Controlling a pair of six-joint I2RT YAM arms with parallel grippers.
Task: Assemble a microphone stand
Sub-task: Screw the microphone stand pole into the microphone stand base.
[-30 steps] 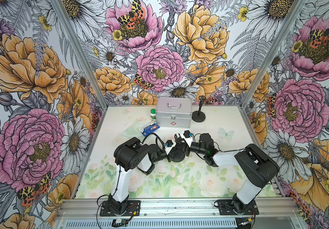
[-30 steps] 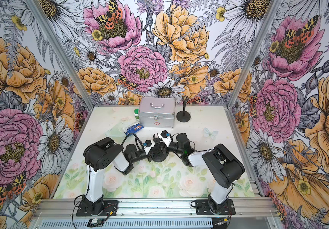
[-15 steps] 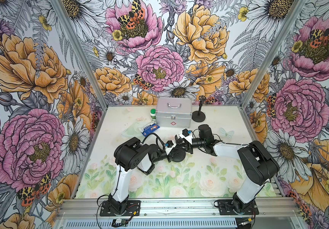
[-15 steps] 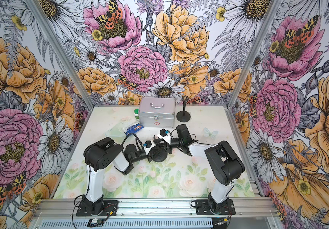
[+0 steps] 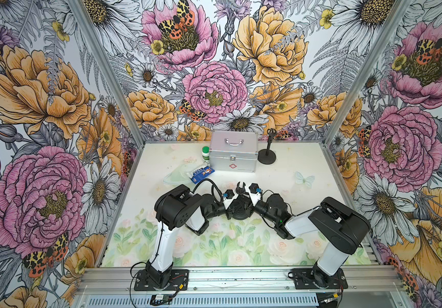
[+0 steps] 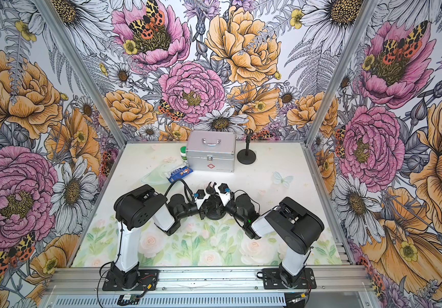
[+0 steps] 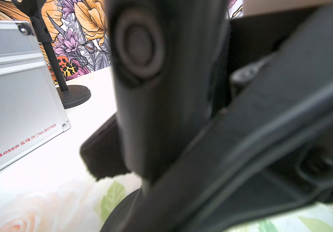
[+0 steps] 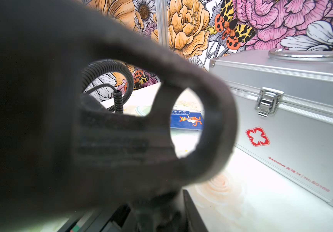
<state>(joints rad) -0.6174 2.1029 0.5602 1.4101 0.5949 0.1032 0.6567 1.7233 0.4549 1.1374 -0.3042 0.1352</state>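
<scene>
We see the stand post (image 7: 161,120) upright between both arms: left claw (image 5: 234,209) pinches it, right claw (image 5: 246,204) sits just beside the clip (image 5: 240,186), grip unclear.

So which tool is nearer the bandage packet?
Left. The left tool sits in front and right of the packet; the right tool reaches in from farther right, to the stand between them.
</scene>
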